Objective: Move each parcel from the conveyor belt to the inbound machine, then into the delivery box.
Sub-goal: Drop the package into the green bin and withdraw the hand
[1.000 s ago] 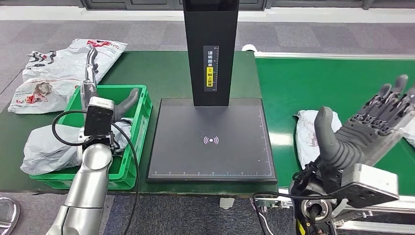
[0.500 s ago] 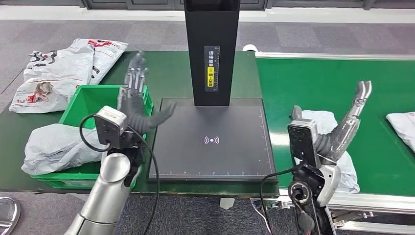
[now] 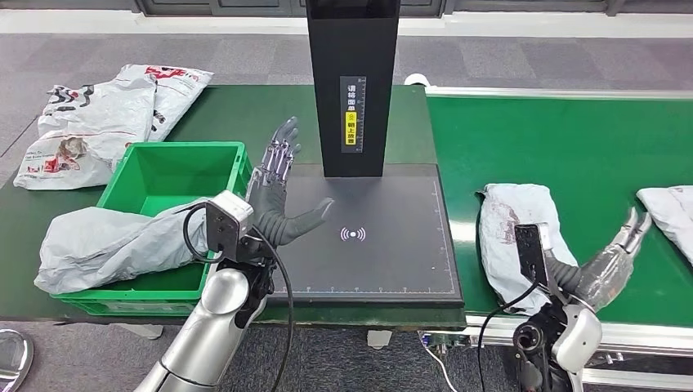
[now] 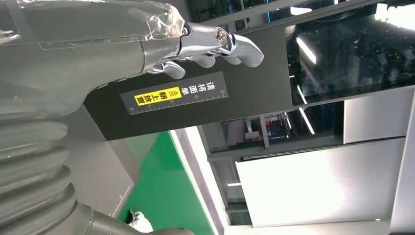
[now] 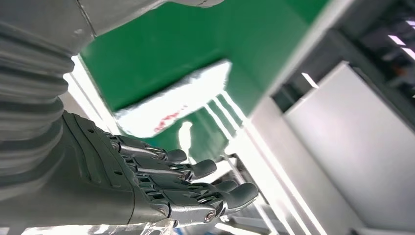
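A grey parcel [image 3: 513,233] lies on the green conveyor belt [image 3: 564,139] near its front left corner. My right hand [image 3: 613,263] hangs low just right of it at the belt's front edge, fingers apart and empty; the right wrist view shows this hand [image 5: 161,188] with a pale parcel [image 5: 171,105] beyond it. My left hand [image 3: 278,194] is raised over the left edge of the black scanner pad [image 3: 368,261], fingers spread, holding nothing. Another grey parcel [image 3: 106,243] drapes over the front left of the green box [image 3: 176,167].
The black scanner column [image 3: 353,82] rises behind the pad; its yellow label [image 4: 159,96] appears past my left hand's fingers [image 4: 215,41]. A further parcel [image 3: 668,208] lies at the belt's right edge. Several white parcels [image 3: 98,114] are piled at the table's back left.
My left hand swung from the green box to over the pad's left edge. My right hand dropped from above the belt parcel to low beside it, uncovering the parcel.
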